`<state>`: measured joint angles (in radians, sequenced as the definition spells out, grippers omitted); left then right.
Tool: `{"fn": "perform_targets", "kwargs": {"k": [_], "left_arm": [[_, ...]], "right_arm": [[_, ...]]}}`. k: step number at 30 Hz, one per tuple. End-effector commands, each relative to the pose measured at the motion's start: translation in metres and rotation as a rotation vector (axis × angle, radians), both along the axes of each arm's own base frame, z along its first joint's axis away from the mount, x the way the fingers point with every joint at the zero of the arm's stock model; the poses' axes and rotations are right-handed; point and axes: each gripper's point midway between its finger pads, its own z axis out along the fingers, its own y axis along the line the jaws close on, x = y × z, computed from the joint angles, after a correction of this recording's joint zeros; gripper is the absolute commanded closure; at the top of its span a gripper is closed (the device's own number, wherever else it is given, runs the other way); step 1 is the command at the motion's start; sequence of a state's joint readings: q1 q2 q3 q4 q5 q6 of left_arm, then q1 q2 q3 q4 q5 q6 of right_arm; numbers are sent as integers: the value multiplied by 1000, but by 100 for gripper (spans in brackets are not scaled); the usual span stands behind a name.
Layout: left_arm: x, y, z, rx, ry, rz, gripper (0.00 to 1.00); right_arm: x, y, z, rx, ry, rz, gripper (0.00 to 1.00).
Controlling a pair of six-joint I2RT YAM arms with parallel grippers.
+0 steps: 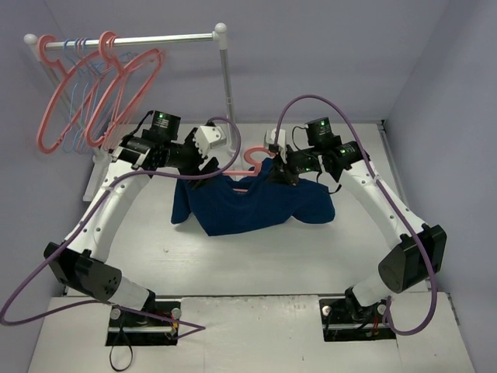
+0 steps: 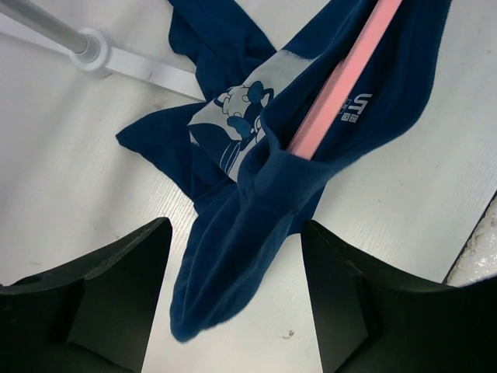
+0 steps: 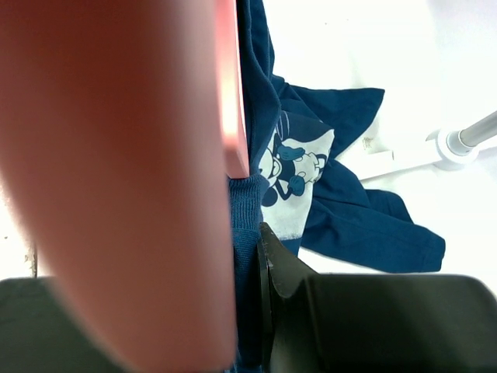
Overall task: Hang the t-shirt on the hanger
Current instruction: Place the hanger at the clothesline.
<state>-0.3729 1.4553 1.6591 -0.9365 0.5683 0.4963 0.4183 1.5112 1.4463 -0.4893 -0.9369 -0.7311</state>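
Note:
The dark navy t-shirt (image 1: 248, 206) hangs above the table, held by my right gripper. The salmon-pink hanger (image 1: 256, 159) shows its hook above the collar; its bar runs into the shirt in the left wrist view (image 2: 342, 78). My left gripper (image 1: 208, 167) is open, and a fold of the shirt (image 2: 233, 256) lies between its jaws (image 2: 235, 225) without being pinched. My right gripper (image 1: 284, 172) is shut (image 3: 248, 241): its two fingers pinch the ribbed collar (image 3: 247, 206). One finger is partly hidden.
A white rack rail (image 1: 132, 39) at the back left carries several pink hangers (image 1: 54, 116) and light-blue hangers (image 1: 81, 93). Its post (image 1: 227, 85) and foot (image 2: 93, 48) stand just behind the shirt. A white block is part of the left gripper. Walls close in on three sides.

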Motion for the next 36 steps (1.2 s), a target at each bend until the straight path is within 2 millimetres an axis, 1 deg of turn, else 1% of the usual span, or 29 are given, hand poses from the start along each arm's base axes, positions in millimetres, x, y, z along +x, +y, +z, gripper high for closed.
{"fn": "perform_targets", "kwargs": {"k": [1, 3, 6, 10, 13, 16, 23, 25, 26, 28, 29, 31, 32, 34, 35, 36], "left_arm": [[3, -18, 33, -83, -109, -115, 37], [1, -21, 26, -82, -89, -130, 37], [-2, -26, 9, -78, -45, -156, 37], [-9, -35, 7, -110, -16, -201, 44], [-11, -39, 2, -120, 8, -217, 45], [-13, -39, -6, -108, 20, -224, 45], [-14, -39, -18, -80, 27, -239, 46], [-14, -41, -19, -74, 25, -246, 50], [-13, -43, -16, -79, 19, -250, 52], [-14, -47, -9, -91, 5, -263, 65], [-14, -48, -7, -95, 2, -265, 67], [-17, -54, 3, -112, -17, -286, 92], [-19, -55, 5, -116, -21, -293, 96], [-23, -55, 6, -120, -29, -307, 99], [-26, -53, 8, -120, -40, -313, 100], [-29, -52, 11, -121, -51, -315, 100]], "right_arm": [[-1, 7, 18, 67, -53, 41, 100], [-1, 6, 19, 67, -58, 41, 100], [-2, 6, 21, 68, -62, 39, 100], [-1, 6, 23, 72, -67, 41, 100], [-1, 7, 25, 77, -69, 44, 100], [-1, 8, 28, 81, -75, 45, 100], [-1, 8, 32, 87, -79, 45, 100], [-1, 8, 33, 89, -78, 46, 100], [-1, 8, 33, 91, -78, 49, 100], [-2, 9, 34, 94, -77, 50, 100], [-2, 9, 34, 93, -76, 50, 100], [-2, 9, 33, 92, -75, 49, 100], [-2, 8, 33, 92, -74, 48, 100], [-2, 7, 35, 90, -78, 39, 100], [-1, 5, 34, 84, -80, 31, 100], [-1, 3, 34, 80, -85, 20, 97]]}}
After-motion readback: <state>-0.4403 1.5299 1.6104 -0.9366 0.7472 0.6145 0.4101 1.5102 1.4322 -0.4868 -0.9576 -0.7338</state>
